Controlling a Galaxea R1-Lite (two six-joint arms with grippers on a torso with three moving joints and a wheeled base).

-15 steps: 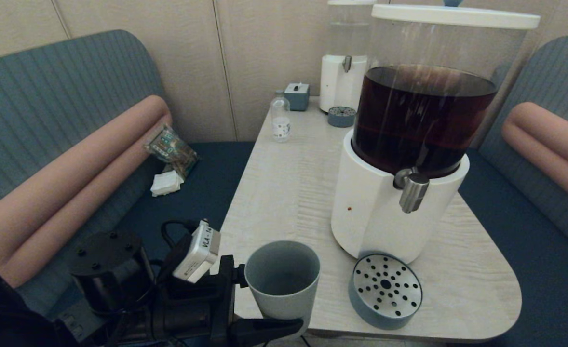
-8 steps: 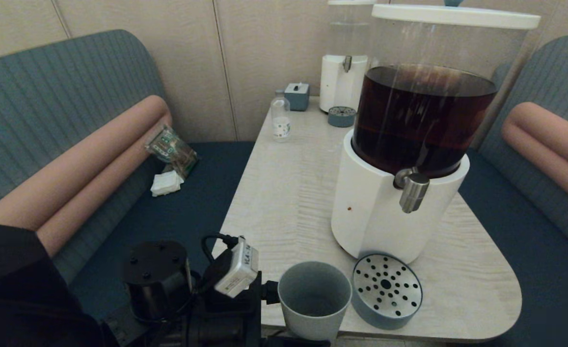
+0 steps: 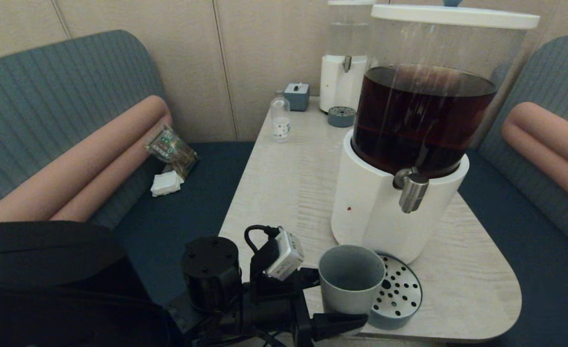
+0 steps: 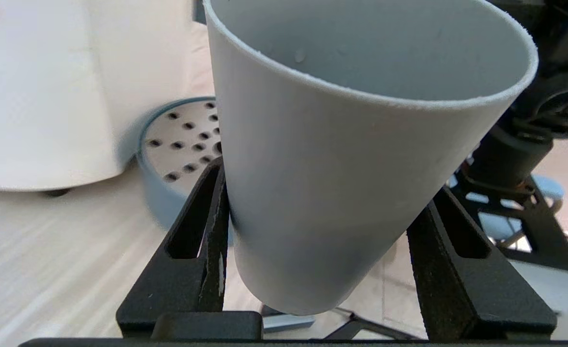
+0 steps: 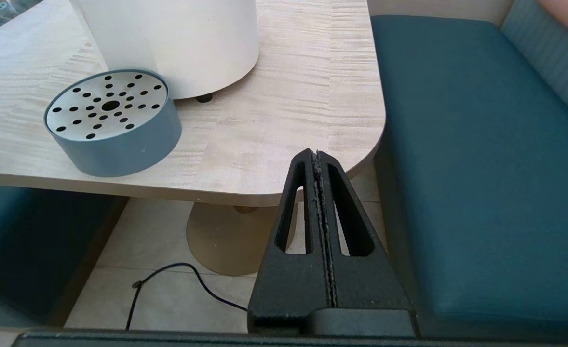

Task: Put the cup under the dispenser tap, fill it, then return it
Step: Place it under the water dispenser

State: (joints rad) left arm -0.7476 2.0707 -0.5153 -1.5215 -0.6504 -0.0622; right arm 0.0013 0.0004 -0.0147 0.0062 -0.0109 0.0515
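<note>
My left gripper [image 3: 345,300] is shut on the grey-blue cup [image 3: 351,279], one black finger on each side of its lower wall. I hold the cup at the table's front edge, and it covers the left part of the round perforated drip tray [image 3: 402,289]. Nothing shows inside the cup [image 4: 342,168], whose base hangs clear between the fingers [image 4: 207,226]. The brushed-steel tap [image 3: 412,190] juts from the big white dispenser base [image 3: 371,217], up and to the right of the cup. My right gripper [image 5: 317,155] is shut and empty, low beside the table's near right corner.
At the back of the table [image 3: 284,193] stand a smaller clear-tank dispenser [image 3: 344,72], its small drip tray [image 3: 341,116], a clear labelled bottle [image 3: 280,118] and a blue-grey box [image 3: 297,96]. Cushioned benches flank the table; a snack packet [image 3: 170,149] lies on the left one.
My left arm has carried the cup to the right along the table's front edge, from left of the drip tray to over its left part.
</note>
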